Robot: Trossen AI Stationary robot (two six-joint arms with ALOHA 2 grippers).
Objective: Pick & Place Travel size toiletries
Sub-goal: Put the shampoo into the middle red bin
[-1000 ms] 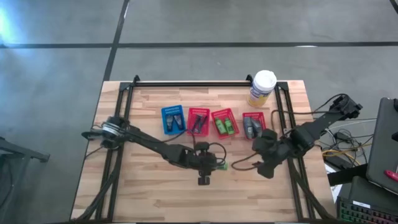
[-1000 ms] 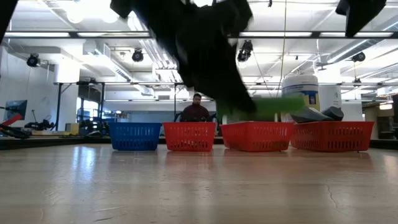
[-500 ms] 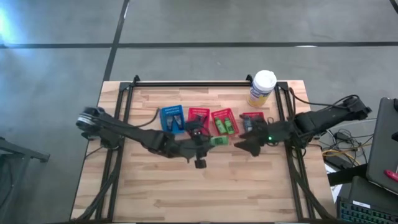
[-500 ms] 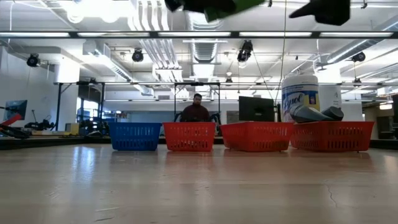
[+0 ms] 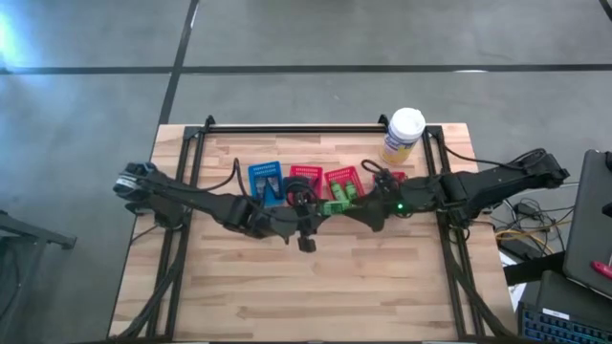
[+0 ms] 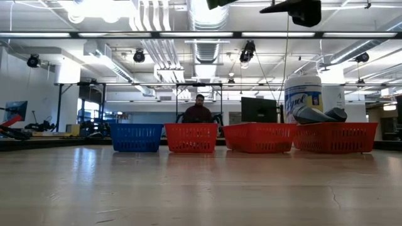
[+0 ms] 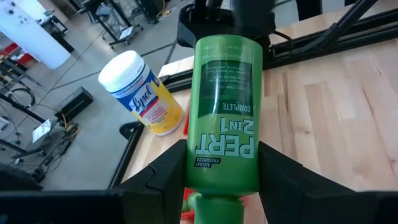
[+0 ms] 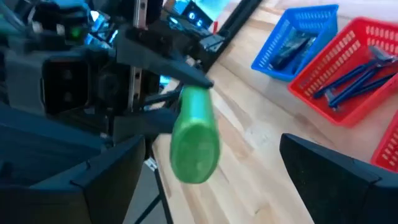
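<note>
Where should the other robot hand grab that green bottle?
Take the green bottle by its free round end, sticking out past the left gripper clamped near its cap. The open right gripper faces that end: come straight in, close across it.

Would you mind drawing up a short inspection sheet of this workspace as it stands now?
Surface: wooden table, bare in front of the baskets.
Job's things: green Pert bottle clamped in the left gripper; more green bottles in a red basket; blue razor sticks in another red basket; dark tubes in the blue basket and grey tubes in the rightmost red one.
Clutter: yellow wipes canister at the back.
Grippers: left shut on the bottle; right gripper open, facing it.
Cables: bundle right of the table.
Surroundings: a person seated far behind.
</note>
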